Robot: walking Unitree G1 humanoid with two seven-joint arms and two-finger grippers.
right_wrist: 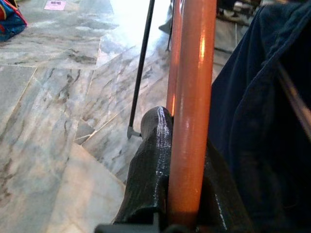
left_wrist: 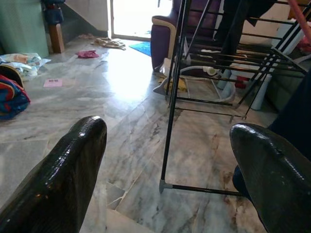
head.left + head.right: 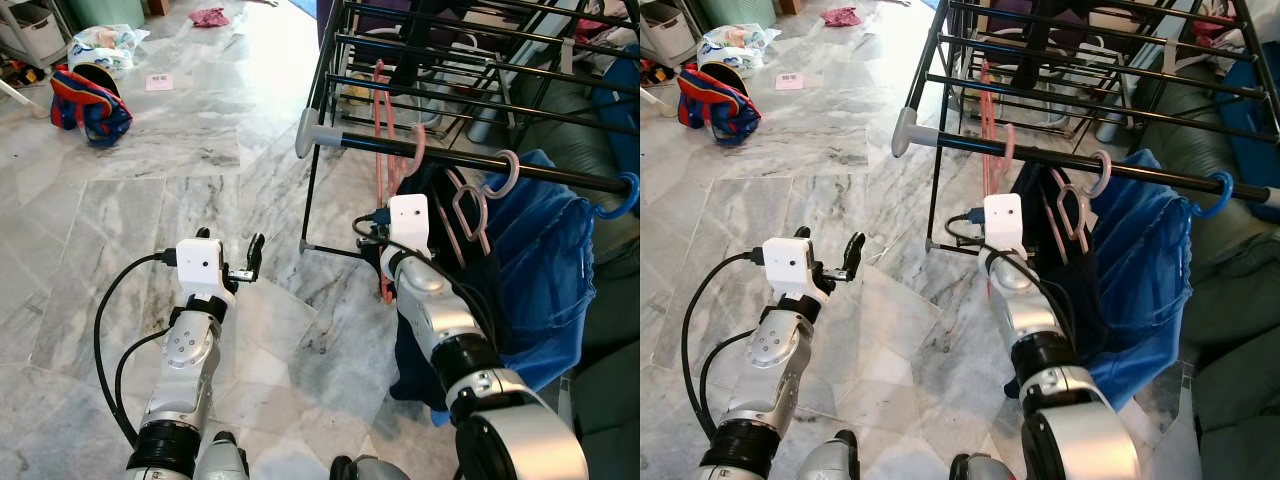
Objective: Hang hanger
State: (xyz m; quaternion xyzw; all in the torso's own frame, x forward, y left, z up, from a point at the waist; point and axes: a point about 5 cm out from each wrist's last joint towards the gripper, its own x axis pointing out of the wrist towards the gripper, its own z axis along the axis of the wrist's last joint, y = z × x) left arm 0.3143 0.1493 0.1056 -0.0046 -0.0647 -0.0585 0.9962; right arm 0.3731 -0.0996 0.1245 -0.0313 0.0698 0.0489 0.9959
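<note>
One pink hanger [image 1: 192, 111] is pinched in the right tool [image 1: 170, 194], its hook at the rack's front rail [image 3: 560, 172]; seat it fully before releasing. Left tool [image 2: 170, 170] is spread, idle.

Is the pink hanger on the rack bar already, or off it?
On: the pink hanger has its hook over the black bar, while the right gripper is shut on its stem.

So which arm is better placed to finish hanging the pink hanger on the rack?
Right. The right gripper is shut on the pink hanger, whose hook sits at the drying rack's front rail. The left gripper is open over bare floor, apart from the rack.
</note>
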